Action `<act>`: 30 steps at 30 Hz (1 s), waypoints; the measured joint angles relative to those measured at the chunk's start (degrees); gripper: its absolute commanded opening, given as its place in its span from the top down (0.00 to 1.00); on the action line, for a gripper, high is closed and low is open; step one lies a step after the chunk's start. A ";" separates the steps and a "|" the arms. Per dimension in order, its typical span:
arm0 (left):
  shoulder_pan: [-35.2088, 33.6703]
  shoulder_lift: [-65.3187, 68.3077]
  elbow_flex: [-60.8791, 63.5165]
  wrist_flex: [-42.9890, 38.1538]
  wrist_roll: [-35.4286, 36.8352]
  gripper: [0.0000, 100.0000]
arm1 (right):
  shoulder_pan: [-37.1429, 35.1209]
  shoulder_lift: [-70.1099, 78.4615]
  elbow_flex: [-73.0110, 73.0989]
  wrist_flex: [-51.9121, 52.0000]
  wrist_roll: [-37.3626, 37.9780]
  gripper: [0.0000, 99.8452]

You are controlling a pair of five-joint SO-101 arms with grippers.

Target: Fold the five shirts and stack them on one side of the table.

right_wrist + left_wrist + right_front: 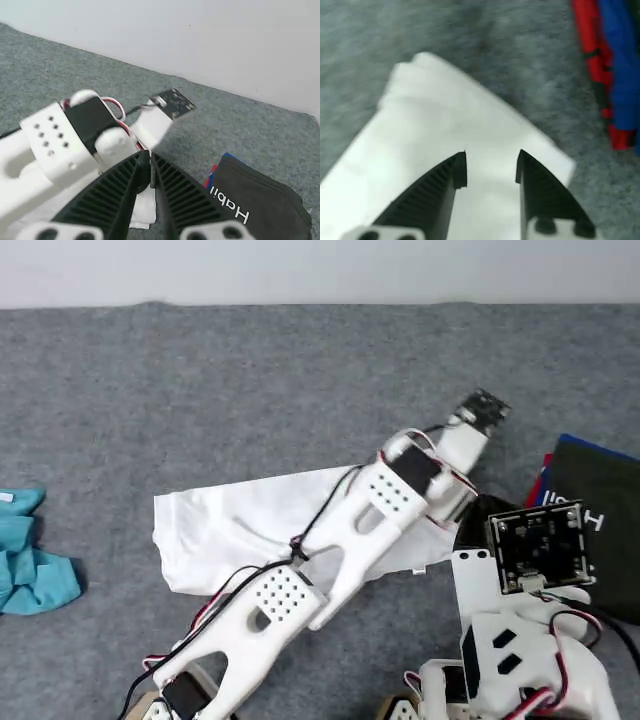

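The spread shirt (pixel 230 525) lies at the centre of the surface (pixel 300 380). The crumpled shirt (pixel 30 565) lies at the left edge, well apart from it. The shirt stack (pixel 600 530) lies at the right edge, near the spread shirt's right end. The left hand (pixel 491 167) hangs over that end. The right hand (pixel 150 165) is near it, beside the stack.

Under and ahead of left gripper (pixel 491 167) jaws, white shirt (pixel 445 125): matt cloth, smooth, faint creases. Jaws: black ribbed plastic, matt. Beyond them, table cover (pixel 510 45): rough, felt-like pile.
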 measured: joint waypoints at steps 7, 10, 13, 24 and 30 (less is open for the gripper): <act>-11.60 -2.55 -3.43 4.75 -0.18 0.91 | 0.00 0.00 0.00 0.00 0.00 0.99; -16.79 -4.66 -5.45 4.84 -2.99 0.95 | -0.18 1.76 0.00 0.00 0.00 0.99; -20.40 -7.65 -6.59 5.01 -7.47 1.00 | 0.00 6.77 0.00 0.00 0.00 0.99; -40.35 -25.76 -3.69 5.27 -14.68 0.99 | 0.18 37.98 0.09 -6.77 0.00 0.97; -49.05 -39.03 11.43 5.27 -16.70 0.99 | 0.00 55.74 -3.08 -8.53 -1.41 0.79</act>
